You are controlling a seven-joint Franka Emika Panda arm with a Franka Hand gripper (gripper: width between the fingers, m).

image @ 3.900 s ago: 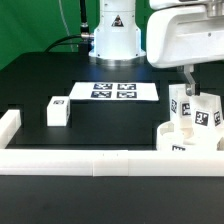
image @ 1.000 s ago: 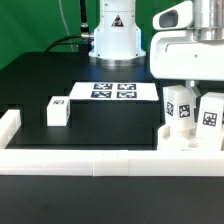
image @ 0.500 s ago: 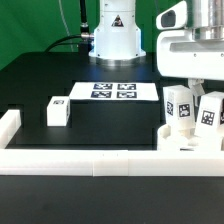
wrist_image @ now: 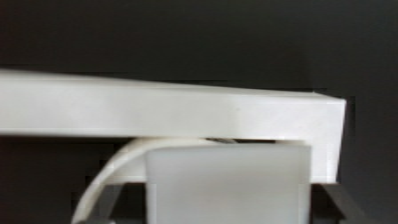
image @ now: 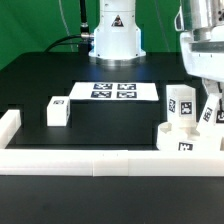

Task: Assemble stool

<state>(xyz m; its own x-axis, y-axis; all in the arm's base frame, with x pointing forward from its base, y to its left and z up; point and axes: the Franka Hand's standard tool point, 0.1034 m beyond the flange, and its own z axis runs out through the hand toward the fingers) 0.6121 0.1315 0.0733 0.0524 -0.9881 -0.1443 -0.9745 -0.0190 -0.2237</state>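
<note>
The round white seat (image: 187, 142) lies at the exterior view's right, by the front rail. One tagged white leg (image: 180, 107) stands upright in it. A second leg (image: 213, 113) stands beside it, tilted, at the frame's edge. My gripper (image: 211, 98) comes down onto this second leg from above. In the wrist view the leg (wrist_image: 222, 185) fills the gap between my dark fingers (wrist_image: 111, 205), so the gripper (wrist_image: 222, 208) looks shut on it. A third leg (image: 57, 110) lies loose on its side on the table at the left.
The marker board (image: 112, 91) lies in the middle in front of the robot base (image: 115, 35). A long white rail (image: 90, 162) runs along the front, with a short one (image: 10, 125) at the left. A white bar (wrist_image: 160, 105) crosses the wrist view.
The hand has turned and come down a little. The right leg, upright before, now leans. The other leg and the seat have turned a little; the loose leg has not moved.
</note>
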